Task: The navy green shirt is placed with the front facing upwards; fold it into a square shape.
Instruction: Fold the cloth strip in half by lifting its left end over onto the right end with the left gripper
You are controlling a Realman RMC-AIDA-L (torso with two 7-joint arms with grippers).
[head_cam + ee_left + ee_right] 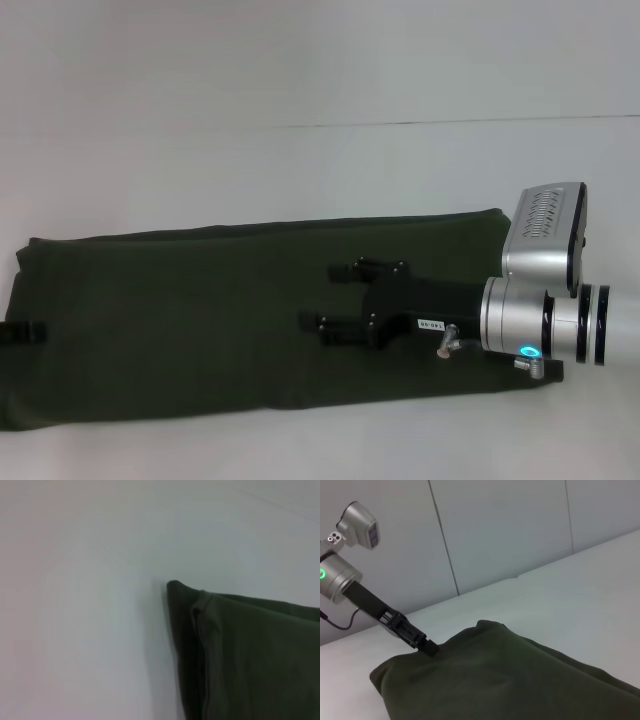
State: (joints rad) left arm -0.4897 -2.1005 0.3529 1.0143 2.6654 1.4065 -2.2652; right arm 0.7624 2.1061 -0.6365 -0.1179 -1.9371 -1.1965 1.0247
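Spreading its 2 black fingers (345, 269) apart with nothing between them, the right gripper (335, 295) hovers over the middle of the navy green shirt (200, 320), its black body and silver wrist reaching in from the bench's right edge. At the shirt's far left end, the left gripper (431, 648) has its black tip pressed onto the fabric; the right wrist view shows that tip touching the cloth, but I cannot tell whether its fingers are parted or clamped on it. Only a small black part of it shows at the shirt's left edge in the head view.

The shirt lies as a long, narrow dark olive band across the white bench (300, 80), running left to right, its lettering out of sight. Folded layers show at the corner in the left wrist view, where a seam runs along the edge (200, 645).

Nothing else rests on the bench. Bare white surface lies behind the shirt up to a thin seam line, and a narrower strip lies in front of it. Pale wall panels (495, 530) stand behind the bench.
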